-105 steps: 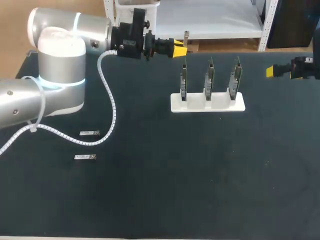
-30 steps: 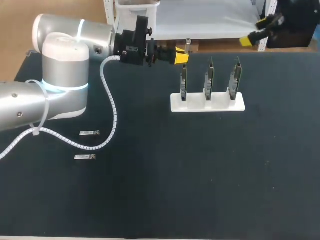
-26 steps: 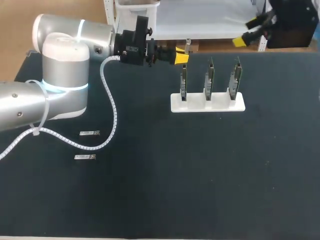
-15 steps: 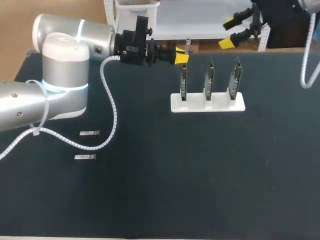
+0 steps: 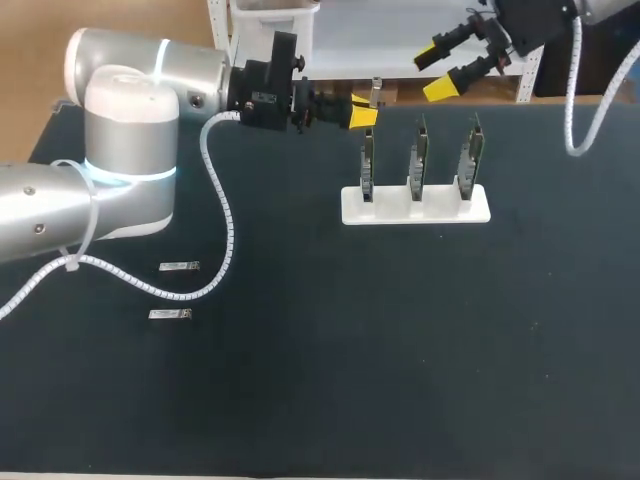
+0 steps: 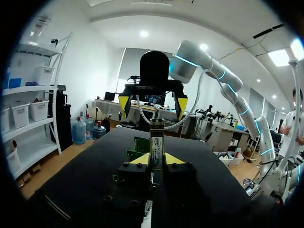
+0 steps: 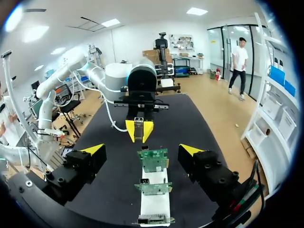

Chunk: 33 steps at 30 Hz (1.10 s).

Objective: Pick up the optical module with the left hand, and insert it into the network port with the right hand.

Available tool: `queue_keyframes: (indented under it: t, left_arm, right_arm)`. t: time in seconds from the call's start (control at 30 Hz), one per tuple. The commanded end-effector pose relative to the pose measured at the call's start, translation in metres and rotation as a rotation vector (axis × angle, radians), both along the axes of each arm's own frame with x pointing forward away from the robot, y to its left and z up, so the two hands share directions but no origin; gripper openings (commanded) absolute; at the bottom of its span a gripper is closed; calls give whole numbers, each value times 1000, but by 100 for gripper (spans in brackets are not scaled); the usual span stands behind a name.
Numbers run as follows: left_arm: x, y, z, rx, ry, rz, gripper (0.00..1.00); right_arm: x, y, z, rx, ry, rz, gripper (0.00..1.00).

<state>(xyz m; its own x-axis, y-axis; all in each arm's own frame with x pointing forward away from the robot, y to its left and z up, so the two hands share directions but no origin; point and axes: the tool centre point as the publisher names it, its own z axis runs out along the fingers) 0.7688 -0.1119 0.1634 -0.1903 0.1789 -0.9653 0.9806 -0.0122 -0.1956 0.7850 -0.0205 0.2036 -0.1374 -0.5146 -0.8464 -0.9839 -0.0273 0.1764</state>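
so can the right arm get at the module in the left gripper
Probably yes: the open right gripper faces the optical module, which sticks out of the left gripper, with open air between.

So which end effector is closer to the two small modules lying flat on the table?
Left. The left end effector, holding another module, is on the flat modules' side of the white stand; the right end effector hangs beyond the stand, farther off.

Head looks down; 2 opposed wrist views apparently share the rack (image 5: 440, 212).
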Motion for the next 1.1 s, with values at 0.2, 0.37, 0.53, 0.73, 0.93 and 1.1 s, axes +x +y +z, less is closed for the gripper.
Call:
queue_keyframes:
  t: [0.2,0.37,0.53,0.73,0.93,1.1]
  left_arm:
    - [0,0,0,1,0,1,0]
    - [0,0,0,1,0,1,0]
    - [0,0,0,1,0,1,0]
    - [0,0,0,1,0,1,0]
    - [0,0,0,1,0,1,0]
    - [0,0,0,1,0,1,0]
  right_arm:
    - [-10,4,-2,33,-53,-79,100]
    - [-15,8,-2,47,-71,-120,100]
    - [-16,13,-3,54,-67,-121,100]
    - [-15,21,-2,64,-60,-100,100]
    - [-14,28,-1,62,-57,-80,100]
    - [-14,34,-1,56,-54,-68,100]
